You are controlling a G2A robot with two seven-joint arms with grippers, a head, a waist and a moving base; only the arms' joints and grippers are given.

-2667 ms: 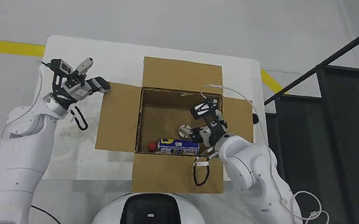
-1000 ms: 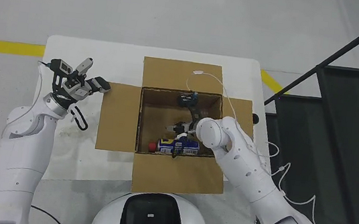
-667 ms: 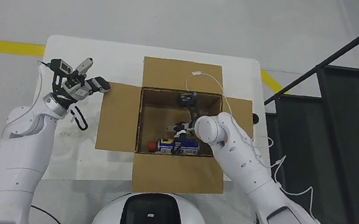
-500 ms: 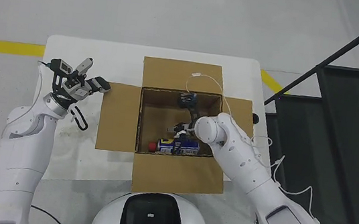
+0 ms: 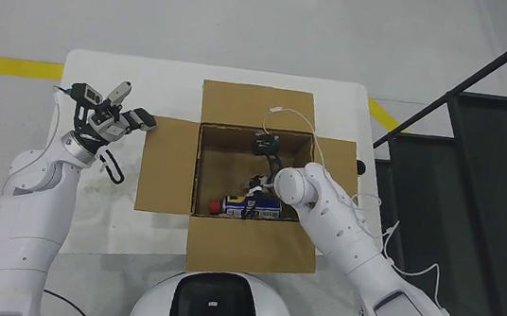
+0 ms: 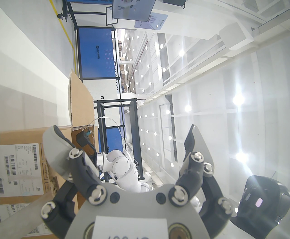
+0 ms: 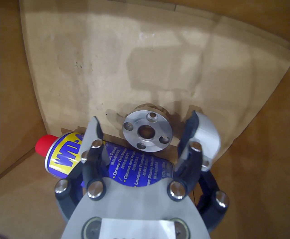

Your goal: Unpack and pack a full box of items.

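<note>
My right claw [image 7: 146, 120] hangs released inside the cardboard box [image 7: 158, 56], its fingers spread either side of the round metal flange [image 7: 147, 133], which lies flat on the box floor straight ahead. The spray can [image 7: 136, 163] lies on its side just beside the flange, perhaps touching it. Its long axis runs crosswise to my reach, and I judge it may crowd my closing fingers. My left claw [image 6: 123, 135], also released, hangs outside the box, well apart.
</note>
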